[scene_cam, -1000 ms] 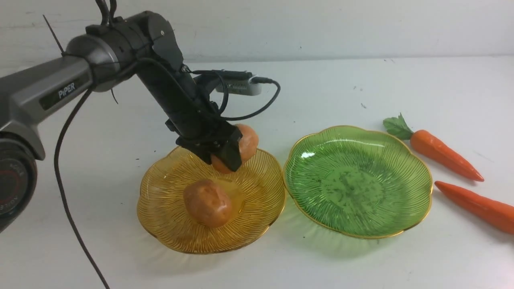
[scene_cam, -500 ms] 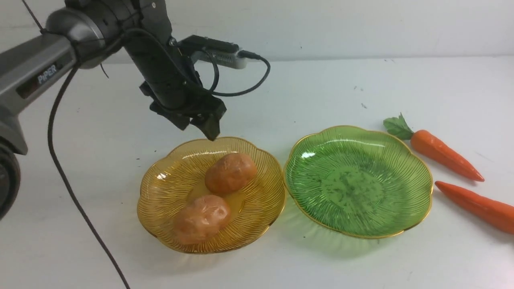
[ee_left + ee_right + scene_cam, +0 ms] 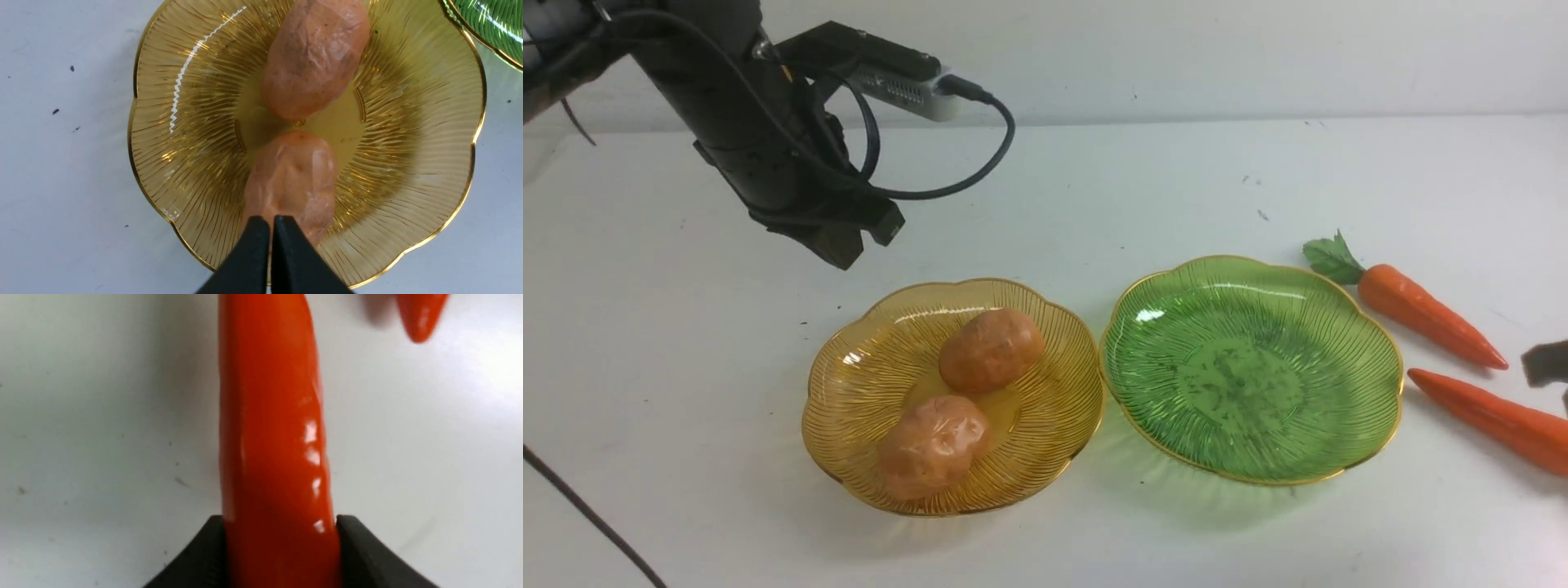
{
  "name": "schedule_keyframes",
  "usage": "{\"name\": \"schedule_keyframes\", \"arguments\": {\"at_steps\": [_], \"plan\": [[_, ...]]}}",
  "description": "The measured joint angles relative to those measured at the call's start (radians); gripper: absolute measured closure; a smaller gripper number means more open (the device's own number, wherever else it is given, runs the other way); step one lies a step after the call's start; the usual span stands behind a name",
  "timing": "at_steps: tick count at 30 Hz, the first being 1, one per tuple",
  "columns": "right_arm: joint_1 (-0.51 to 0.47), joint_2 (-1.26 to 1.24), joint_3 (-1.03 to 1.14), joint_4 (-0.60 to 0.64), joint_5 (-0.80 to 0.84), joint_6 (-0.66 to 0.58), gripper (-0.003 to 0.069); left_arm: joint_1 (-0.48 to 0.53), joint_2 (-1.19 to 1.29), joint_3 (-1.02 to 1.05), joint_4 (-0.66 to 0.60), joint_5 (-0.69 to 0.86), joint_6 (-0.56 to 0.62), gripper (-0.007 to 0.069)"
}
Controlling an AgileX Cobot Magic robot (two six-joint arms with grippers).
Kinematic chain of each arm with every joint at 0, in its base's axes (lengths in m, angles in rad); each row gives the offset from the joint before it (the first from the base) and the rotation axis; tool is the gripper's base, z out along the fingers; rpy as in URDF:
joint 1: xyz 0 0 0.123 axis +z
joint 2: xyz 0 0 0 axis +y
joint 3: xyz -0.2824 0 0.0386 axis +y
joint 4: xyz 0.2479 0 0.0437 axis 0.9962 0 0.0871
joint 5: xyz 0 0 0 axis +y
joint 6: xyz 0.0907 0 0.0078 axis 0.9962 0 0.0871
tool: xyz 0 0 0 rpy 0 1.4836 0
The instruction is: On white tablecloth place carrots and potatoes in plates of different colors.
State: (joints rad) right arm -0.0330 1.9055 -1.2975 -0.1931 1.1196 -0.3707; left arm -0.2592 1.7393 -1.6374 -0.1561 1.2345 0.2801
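Two potatoes (image 3: 991,349) (image 3: 931,445) lie in the amber plate (image 3: 866,384) on the white tablecloth (image 3: 1094,188); the left wrist view shows both (image 3: 316,57) (image 3: 294,179) in that plate (image 3: 184,122). The green plate (image 3: 1250,367) is empty. My left gripper (image 3: 849,245) is shut and empty (image 3: 271,222), raised behind and left of the amber plate. Two carrots (image 3: 1421,314) (image 3: 1486,416) lie right of the green plate. My right gripper (image 3: 1553,384) shows at the right edge. Its fingers are partly open above the near carrot (image 3: 269,416), which lies on the cloth.
The left arm's black cable (image 3: 964,175) loops above the cloth behind the amber plate. The two plates nearly touch. The far carrot's tip (image 3: 419,314) lies close beside the near carrot. A corner of the green plate (image 3: 490,24) shows in the left wrist view.
My left gripper let the second potato go into the amber plate, then rose and drew back to the left, shutting. My right gripper has come into view at the near carrot.
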Motion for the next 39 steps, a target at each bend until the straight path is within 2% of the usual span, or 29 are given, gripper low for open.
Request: {"name": "schedule_keyframes", "arguments": {"at_steps": [3, 6, 8, 11, 17, 20, 28, 31, 34, 36, 39], "plan": [[0.000, -0.074, -0.151, 0.074, 0.084, 0.062, 0.0355, 0.000, 0.000, 0.000, 0.000, 0.000, 0.000, 0.0628], [0.007, -0.133, -0.255, 0.312, 0.098, 0.132, 0.0355, 0.000, 0.000, 0.001, 0.000, 0.000, 0.000, 0.0628], [0.041, -0.134, -0.273, 0.444, 0.095, 0.110, 0.0355, 0.000, 0.000, 0.001, 0.000, 0.000, 0.000, 0.0628], [0.139, -0.085, -0.274, 0.513, 0.049, 0.045, 0.0355, 0.000, 0.000, 0.001, -0.001, 0.000, 0.000, 0.0628], [0.253, 0.013, -0.274, 0.477, -0.018, 0.027, 0.0353, 0.000, 0.000, 0.001, -0.001, 0.000, 0.000, 0.0628], [0.282, 0.050, -0.274, 0.437, -0.034, 0.025, 0.0323, 0.000, 0.000, 0.001, -0.001, 0.000, 0.000, 0.0628], [0.297, 0.074, -0.278, 0.351, -0.060, 0.025, 0.0139, 0.000, 0.000, 0.001, -0.001, 0.000, 0.000, 0.0628], [0.297, 0.074, -0.296, 0.305, -0.051, 0.025, 0.0117, 0.000, 0.000, 0.001, -0.001, 0.000, 0.000, 0.0628], [0.289, 0.074, -0.317, 0.257, -0.036, 0.025, 0.0137, 0.000, 0.000, 0.001, -0.002, 0.000, -0.007, 0.0628], [0.269, 0.074, -0.327, 0.217, -0.030, 0.025, 0.0198, 0.000, 0.000, 0.001, -0.006, 0.000, -0.017, 0.0628], [0.216, 0.080, -0.331, 0.155, -0.034, 0.027, 0.0333, 0.000, 0.000, 0.001, -0.016, 0.000, -0.050, 0.0628]]}}
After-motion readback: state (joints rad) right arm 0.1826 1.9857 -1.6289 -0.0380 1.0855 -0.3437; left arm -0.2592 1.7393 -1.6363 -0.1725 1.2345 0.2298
